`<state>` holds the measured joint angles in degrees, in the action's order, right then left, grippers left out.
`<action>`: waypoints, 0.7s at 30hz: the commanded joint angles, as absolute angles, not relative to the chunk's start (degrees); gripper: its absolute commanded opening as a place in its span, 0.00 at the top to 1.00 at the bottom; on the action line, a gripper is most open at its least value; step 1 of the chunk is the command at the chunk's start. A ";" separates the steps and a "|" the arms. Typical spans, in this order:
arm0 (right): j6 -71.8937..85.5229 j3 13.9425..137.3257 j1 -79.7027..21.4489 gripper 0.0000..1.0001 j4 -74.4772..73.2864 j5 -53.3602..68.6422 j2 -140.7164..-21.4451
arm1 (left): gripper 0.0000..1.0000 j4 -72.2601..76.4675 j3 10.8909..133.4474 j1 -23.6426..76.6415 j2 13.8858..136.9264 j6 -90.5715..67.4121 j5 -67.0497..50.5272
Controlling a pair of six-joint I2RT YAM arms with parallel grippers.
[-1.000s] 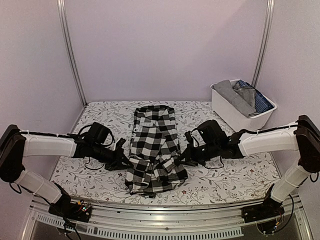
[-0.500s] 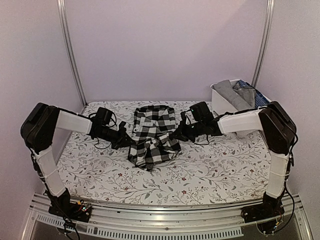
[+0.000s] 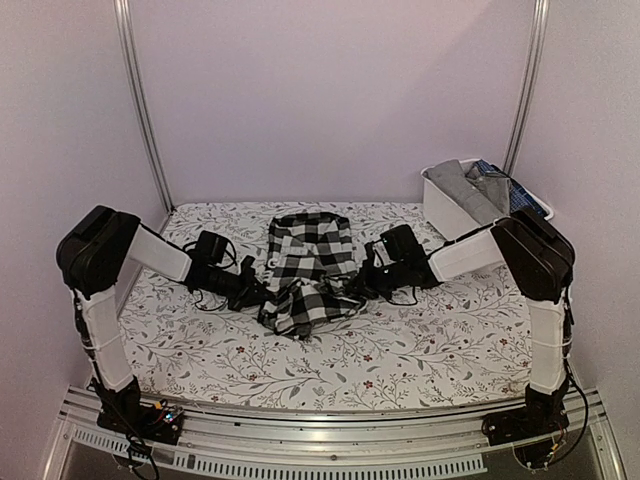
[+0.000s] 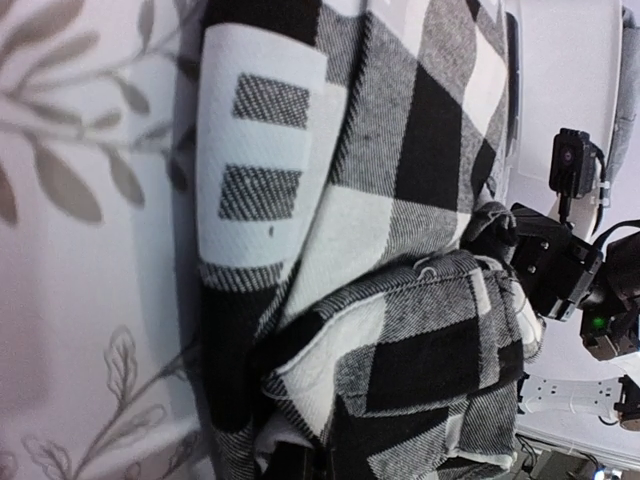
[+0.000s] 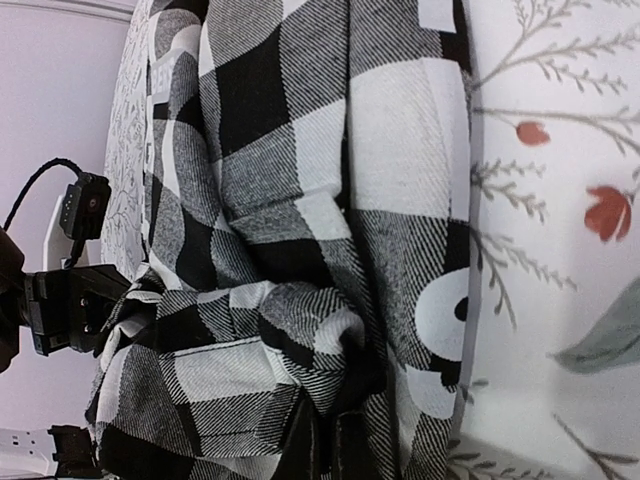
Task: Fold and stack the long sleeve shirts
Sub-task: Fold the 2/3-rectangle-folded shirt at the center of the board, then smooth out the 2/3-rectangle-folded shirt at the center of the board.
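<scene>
Shirt [image 3: 312,262] mid-table [image 3: 450,340], near end bunched up.
L gripper [image 3: 262,293] pinched shut on shirt's L edge; R gripper [image 3: 352,288] pinched shut on R edge; bin [image 3: 440,207] w/ more shirts [image 3: 485,185] far R.

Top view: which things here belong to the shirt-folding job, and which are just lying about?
Job: checked shirt, gripped at its near fold by the left gripper and right gripper; grey shirt and blue patterned shirt waiting in the white bin.
Just there: the white bin itself, floral table cover, frame posts.
</scene>
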<state>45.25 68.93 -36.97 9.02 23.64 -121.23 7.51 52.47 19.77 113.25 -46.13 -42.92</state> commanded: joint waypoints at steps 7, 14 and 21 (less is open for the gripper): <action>49.72 51.38 -42.00 1.00 9.03 20.34 -109.11 | 0.99 9.32 38.78 24.88 101.80 -49.11 -39.48; 48.35 52.77 -42.28 0.87 7.29 19.40 -105.41 | 0.72 2.76 41.49 25.68 96.81 -45.33 -36.37; 45.67 53.20 -42.36 0.59 1.79 17.03 -100.03 | 0.41 -6.74 43.37 25.75 91.71 -40.19 -33.47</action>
<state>47.77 52.53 -42.22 5.91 19.49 -104.16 -0.05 42.24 25.32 94.41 -44.18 -35.97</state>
